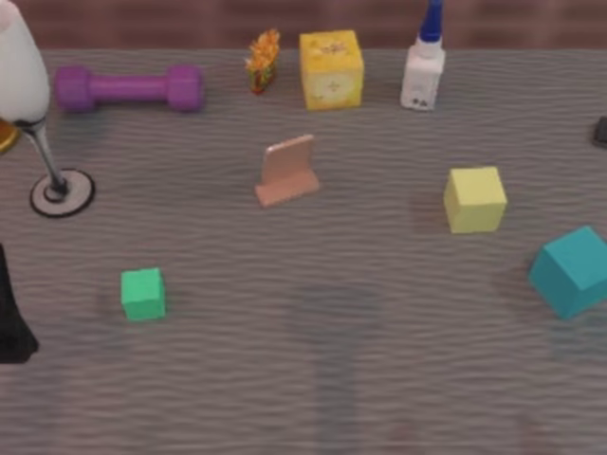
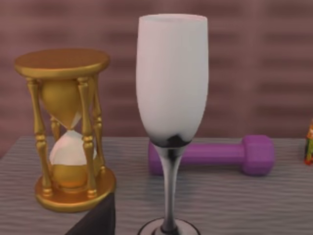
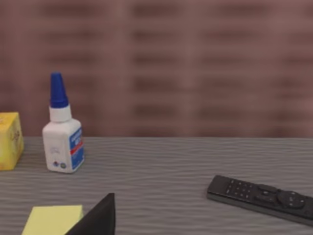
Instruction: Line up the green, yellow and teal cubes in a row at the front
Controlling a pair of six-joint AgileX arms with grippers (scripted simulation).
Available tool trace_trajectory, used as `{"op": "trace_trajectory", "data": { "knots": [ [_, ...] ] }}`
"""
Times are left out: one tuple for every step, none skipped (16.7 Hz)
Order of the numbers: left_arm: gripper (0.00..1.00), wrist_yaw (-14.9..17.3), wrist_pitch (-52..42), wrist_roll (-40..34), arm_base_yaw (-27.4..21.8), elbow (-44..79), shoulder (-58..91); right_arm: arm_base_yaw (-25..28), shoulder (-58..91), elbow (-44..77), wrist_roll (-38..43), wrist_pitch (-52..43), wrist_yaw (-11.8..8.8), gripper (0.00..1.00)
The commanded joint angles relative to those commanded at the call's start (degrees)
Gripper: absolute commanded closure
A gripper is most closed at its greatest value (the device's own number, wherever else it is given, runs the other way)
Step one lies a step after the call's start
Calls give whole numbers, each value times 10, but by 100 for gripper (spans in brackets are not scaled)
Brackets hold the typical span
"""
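Note:
The small green cube [image 1: 143, 293] sits at the front left. Mid-right rests the pale-yellow cube [image 1: 475, 199], whose top also shows in the right wrist view [image 3: 53, 220]. The teal cube [image 1: 573, 269], the largest, lies tilted by the right edge. My left gripper [image 1: 13, 327] is a black shape at the table's left edge, left of the green cube and apart from it. Only a black part of my right gripper [image 3: 98, 220] shows, in its wrist view, near the yellow cube. Neither holds anything that I can see.
Along the back stand a purple dumbbell [image 1: 128, 88], a small orange-red toy [image 1: 263, 60], a golden-yellow printed box [image 1: 331, 68] and a glue bottle [image 1: 423, 66]. A wine glass [image 1: 59, 190] and hourglass [image 2: 68, 132] stand far left, a pink phone stand [image 1: 287, 171] mid-table, a remote [image 3: 261, 198] far right.

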Motion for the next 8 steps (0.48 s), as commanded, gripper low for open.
{"op": "trace_trajectory", "data": {
  "knots": [
    [0,0,0,0,0,0,0,0,0,0,0,0,0,0],
    [0,0,0,0,0,0,0,0,0,0,0,0,0,0],
    [0,0,-4,-2,-1,5,6,0,0,0,0,0,0,0],
    [0,1,-12,-5,-4,16,17,0,0,0,0,0,0,0],
    [0,1,-23,-10,-8,33,35,0,0,0,0,0,0,0],
    [0,1,-37,-17,-12,54,60,0,0,0,0,0,0,0],
    [0,1,-55,-25,-17,79,90,0,0,0,0,0,0,0],
    [0,1,-75,-34,-23,108,126,0,0,0,0,0,0,0]
  ]
}}
